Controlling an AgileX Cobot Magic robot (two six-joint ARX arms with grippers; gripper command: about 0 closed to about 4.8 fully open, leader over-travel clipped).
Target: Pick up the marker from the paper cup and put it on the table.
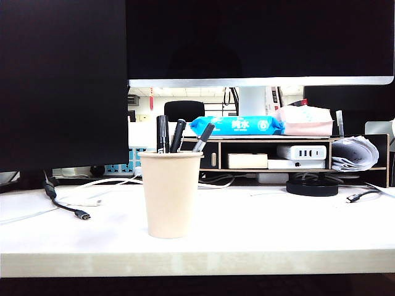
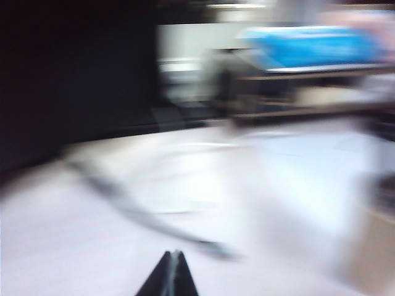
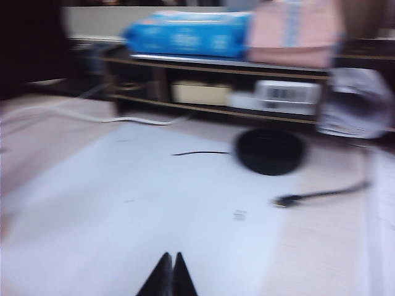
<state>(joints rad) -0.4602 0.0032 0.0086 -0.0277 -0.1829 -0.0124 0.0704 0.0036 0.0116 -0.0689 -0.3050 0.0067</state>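
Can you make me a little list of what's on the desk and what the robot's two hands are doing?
paper cup: upright on the table, near the front edge
marker: standing in the cup beside two slimmer pens
left hand: shut, empty, above the table
right hand: shut, empty, above the table
behind: shelf riser with a blue wipes pack

The paper cup is plain cream-beige, unprinted. The marker in it is black. The bench is white with a pale wood-look front edge. Both the left claw and the right claw are black.
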